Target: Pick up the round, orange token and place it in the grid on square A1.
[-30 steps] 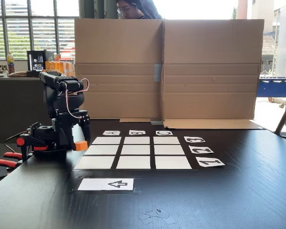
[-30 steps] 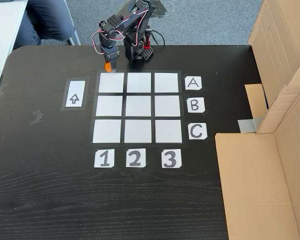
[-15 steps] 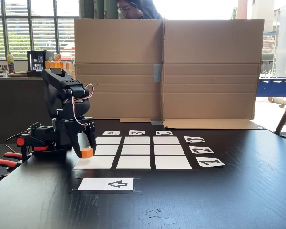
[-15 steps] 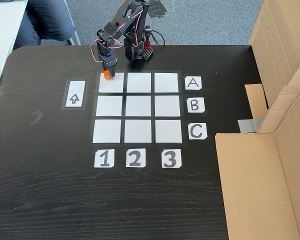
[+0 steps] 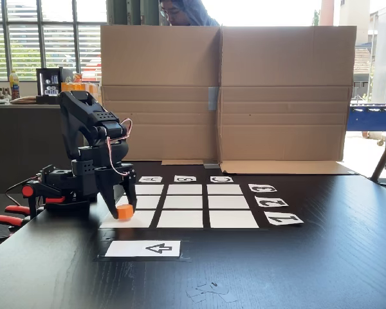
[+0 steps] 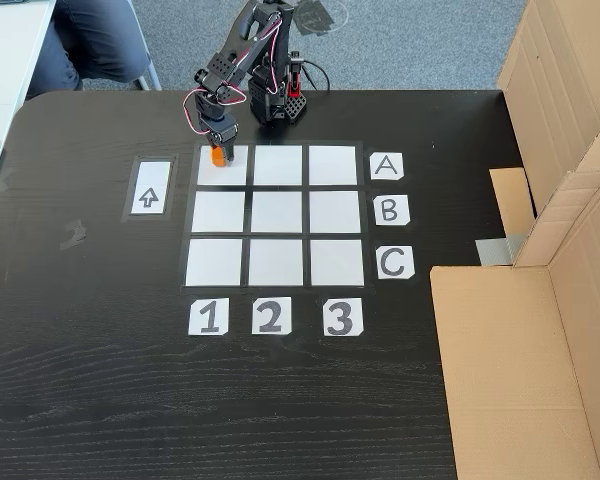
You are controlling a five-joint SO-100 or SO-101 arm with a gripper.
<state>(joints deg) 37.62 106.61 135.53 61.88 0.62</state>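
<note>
Over the last second the black two-finger tool [image 5: 123, 209] swung off the bare dark wood-grain bench [image 6: 100, 400] beside the grid and out over the corner cell, and it has dropped lower, token in tow. The small bright orange plastic cylinder token [image 5: 125, 212] sits clamped between the fingertips, tool closed on it, now low over the plain white paper corner cell A1 [image 6: 236, 172]; from the low fixed view its base looks at or just above the paper, contact can't be confirmed. In the high fixed view the token [image 6: 217, 155] sits under the tool [image 6: 218, 152], toward the outer edge of that cell rather than centred.

Judgement: carry done, only lowering and release left; a nudge inward might centre it.

Materials: the 3x3 grid of flat matte white paper rectangles [image 6: 275, 215], black gaps between, thin and likely slippy. Token short, flat-topped, rigid, smooth. Brown corrugated cardboard screen [image 5: 222, 90] stands beyond the tool, across the grid
</note>
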